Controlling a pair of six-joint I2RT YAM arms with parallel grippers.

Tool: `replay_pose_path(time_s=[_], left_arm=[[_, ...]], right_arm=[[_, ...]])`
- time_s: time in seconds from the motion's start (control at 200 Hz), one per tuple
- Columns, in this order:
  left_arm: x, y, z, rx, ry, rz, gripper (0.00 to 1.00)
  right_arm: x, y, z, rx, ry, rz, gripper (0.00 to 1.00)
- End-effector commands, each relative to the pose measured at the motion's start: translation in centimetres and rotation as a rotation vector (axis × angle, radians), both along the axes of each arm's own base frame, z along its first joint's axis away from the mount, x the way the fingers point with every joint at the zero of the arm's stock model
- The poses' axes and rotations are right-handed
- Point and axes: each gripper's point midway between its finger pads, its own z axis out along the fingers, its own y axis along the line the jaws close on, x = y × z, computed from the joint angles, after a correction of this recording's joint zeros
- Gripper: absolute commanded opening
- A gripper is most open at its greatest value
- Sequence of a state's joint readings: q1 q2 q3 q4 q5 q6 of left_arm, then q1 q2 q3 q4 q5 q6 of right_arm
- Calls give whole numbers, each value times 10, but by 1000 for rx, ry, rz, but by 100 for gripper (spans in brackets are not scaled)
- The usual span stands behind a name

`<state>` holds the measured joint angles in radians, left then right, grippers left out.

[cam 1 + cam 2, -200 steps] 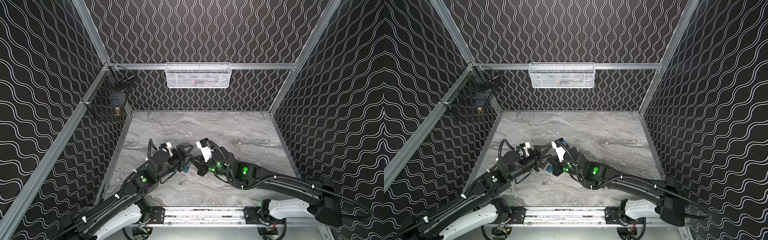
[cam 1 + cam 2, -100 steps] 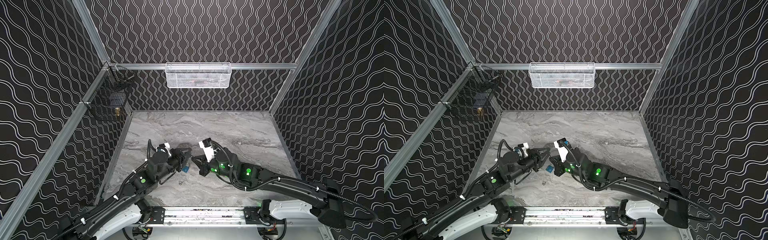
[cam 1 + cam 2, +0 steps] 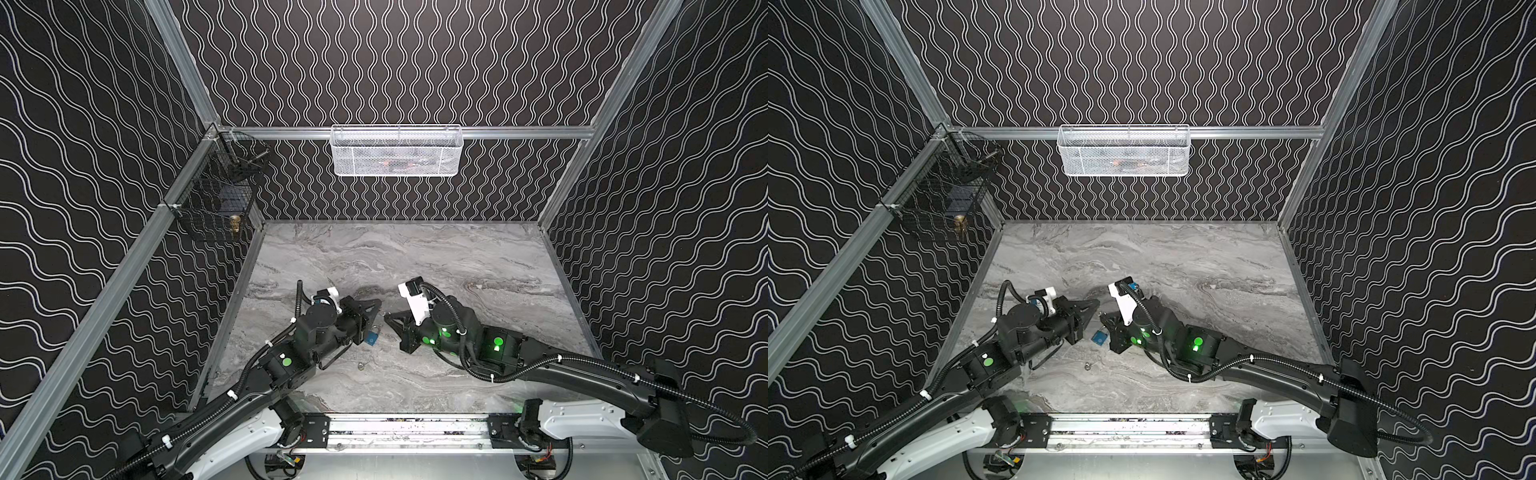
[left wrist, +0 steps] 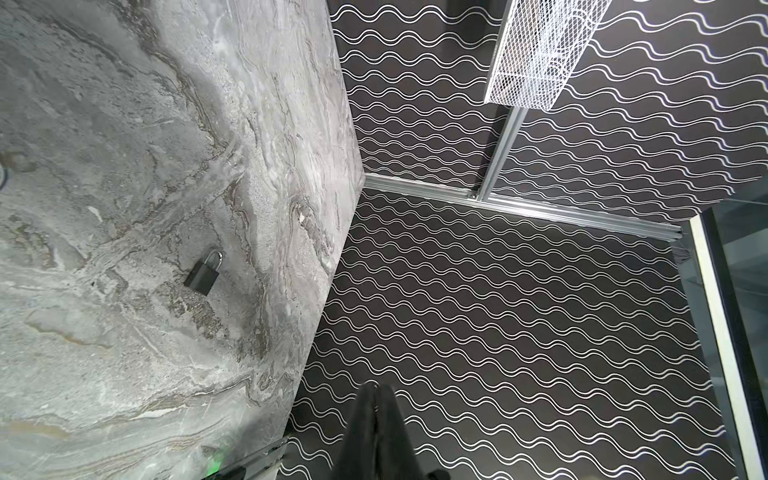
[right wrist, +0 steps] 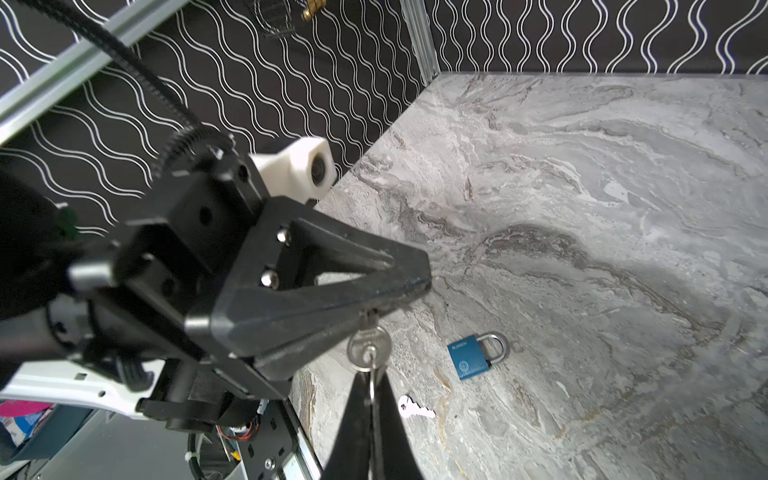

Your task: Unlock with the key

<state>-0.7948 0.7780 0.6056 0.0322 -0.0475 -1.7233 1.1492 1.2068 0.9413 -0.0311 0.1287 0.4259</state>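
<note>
key handling: the key (image 5: 368, 348) is small flat metal, so light, stiff and slick. Judging by that, it will pivot or slip in a loose pinch. You want your grip on the flat head, with the blade left free for the keyhole.
key look: silver, with a round head. A thin key ring (image 5: 371, 374) passes through the hole in the head. The blade is hidden inside the pinch.
key place: off the bench (image 5: 602, 187), hanging where the two hand tips meet at lower centre in both top views. It is too small to make out there; the right wrist view shows it.
left hand: your left hand (image 5: 417, 286) is clamped tight on the blade end, with the head and ring dangling below.
right hand: your right hand (image 5: 369, 390) is closed narrow and the ring runs between its fingers. It looks like a grip on the ring, but that's not certain.
lock: the blue padlock (image 5: 473, 357) lies flat on the bench with the shackle looking shut, just below the hands. It is probably light and will skid if you poke it unheld.
spare: a second key (image 5: 415, 409) lies on the bench near the blue padlock, not touching it.
other lock: a dark padlock (image 4: 202, 276) lies flat near the bench edge, seen in the left wrist view only.
step: this reads as a hand-to-hand regrip of the key. The lock is not yet touched.
risk: with the blade buried in the left hand, you can't insert the key.
</note>
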Motion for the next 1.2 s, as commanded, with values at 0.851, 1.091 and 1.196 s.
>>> replay_pose_path(time_s=[0.851,1.091,1.196], left_arm=[[11,-3,59,359,-772,-32,0],[5,-15,74,353,-911,-67,0],[3,-17,79,329,-940,-70,0]], right_arm=[[-7,-30,50,372,262,158,61],[0,-26,57,437,253,203,60],[8,-22,58,429,246,183,57]])
